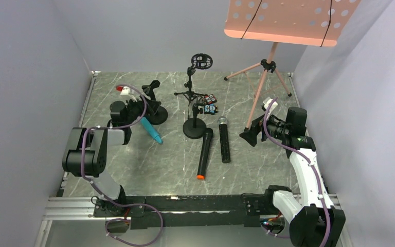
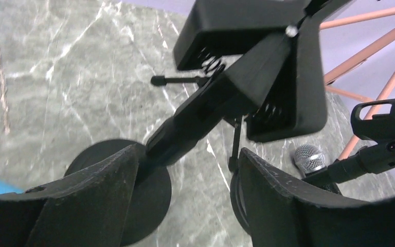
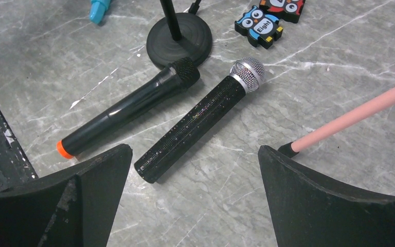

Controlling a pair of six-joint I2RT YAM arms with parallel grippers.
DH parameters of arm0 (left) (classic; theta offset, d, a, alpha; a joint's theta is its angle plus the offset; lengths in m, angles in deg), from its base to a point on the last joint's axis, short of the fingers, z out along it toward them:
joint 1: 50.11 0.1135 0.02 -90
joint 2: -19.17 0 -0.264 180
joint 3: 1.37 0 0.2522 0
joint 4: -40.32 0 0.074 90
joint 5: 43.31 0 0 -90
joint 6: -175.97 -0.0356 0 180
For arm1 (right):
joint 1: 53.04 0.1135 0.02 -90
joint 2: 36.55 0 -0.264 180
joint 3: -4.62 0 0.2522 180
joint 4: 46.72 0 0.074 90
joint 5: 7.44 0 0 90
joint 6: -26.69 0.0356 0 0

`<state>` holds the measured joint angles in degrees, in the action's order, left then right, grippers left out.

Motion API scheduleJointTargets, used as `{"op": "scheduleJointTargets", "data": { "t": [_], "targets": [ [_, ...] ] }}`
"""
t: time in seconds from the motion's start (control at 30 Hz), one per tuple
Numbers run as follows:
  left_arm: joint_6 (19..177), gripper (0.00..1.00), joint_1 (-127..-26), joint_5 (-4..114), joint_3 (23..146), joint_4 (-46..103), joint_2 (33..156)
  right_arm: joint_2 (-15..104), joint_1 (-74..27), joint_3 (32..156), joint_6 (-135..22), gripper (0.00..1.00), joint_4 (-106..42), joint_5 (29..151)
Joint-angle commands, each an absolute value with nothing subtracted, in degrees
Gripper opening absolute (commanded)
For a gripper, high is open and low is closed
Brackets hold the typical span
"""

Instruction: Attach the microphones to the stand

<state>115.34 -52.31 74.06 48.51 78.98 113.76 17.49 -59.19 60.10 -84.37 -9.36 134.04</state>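
Observation:
The light blue microphone (image 1: pixel 151 130) lies on the table beside a small stand (image 1: pixel 155 105) that has a black clip (image 2: pixel 252 67) and a round base (image 2: pixel 133 195). My left gripper (image 1: pixel 140 106) is open and empty, and its jaws (image 2: pixel 187 154) stand just short of that stand's stem. The black microphone with the orange end (image 1: pixel 204 153) and the black microphone with the silver mesh head (image 1: pixel 224 140) lie side by side in front of the centre stand (image 1: pixel 194 127). My right gripper (image 1: pixel 251 135) is open and empty, a little right of them (image 3: pixel 195 154).
A pink music stand (image 1: pixel 265 82) with tripod legs stands at back right, one foot (image 3: pixel 288 149) close to my right gripper. Owl-shaped toys (image 1: pixel 208 104) lie by the centre stand, which also holds a round shock mount (image 1: pixel 201 60). Grey walls enclose the table.

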Motion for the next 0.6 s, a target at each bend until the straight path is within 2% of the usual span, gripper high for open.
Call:
{"op": "scheduleJointTargets", "data": {
  "t": [0.0,0.2,0.4,0.5,0.57],
  "targets": [
    [113.3,0.73,-53.5,72.2,50.9,90.6,117.7,17.7,-58.8,62.4,-86.2,1.0,-9.5,134.1],
    [112.4,0.62,-55.1,70.6,52.0,94.0,121.3,18.2,-58.6,63.1,-86.4,1.0,-9.1,132.5],
    [108.2,0.49,-56.5,68.3,54.3,90.4,121.1,18.3,-58.4,63.4,-86.6,1.0,-8.7,132.3],
    [105.5,0.37,-56.9,69.5,55.9,88.2,120.8,18.2,-58.3,63.5,-86.9,1.0,-8.5,132.2],
    [104.0,0.2,-57.1,71.5,57.1,87.2,120.6,18.1,-58.3,63.5,-87.0,1.0,-8.4,132.1]
  ]
}}
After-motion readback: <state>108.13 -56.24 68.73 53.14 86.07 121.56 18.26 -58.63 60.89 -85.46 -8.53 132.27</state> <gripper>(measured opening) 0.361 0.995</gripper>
